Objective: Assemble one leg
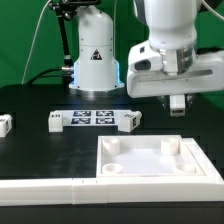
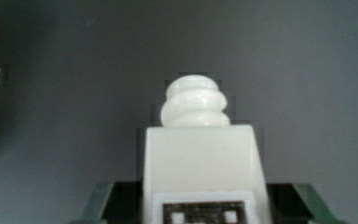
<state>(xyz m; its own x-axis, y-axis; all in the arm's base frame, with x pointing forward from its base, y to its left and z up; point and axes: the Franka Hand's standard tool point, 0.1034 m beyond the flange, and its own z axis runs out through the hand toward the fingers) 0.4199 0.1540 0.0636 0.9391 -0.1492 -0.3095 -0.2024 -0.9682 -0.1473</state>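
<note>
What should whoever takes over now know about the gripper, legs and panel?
The gripper is shut on one leg, threaded tip pointing away from the wrist, in the air, clear of the panel.
Done: leg picked up. No socket holds a leg.
On the table: a second leg at the exterior view's left edge, a third and fourth at the ends of the marker board.
Left: seat the held leg in a corner socket.
</note>
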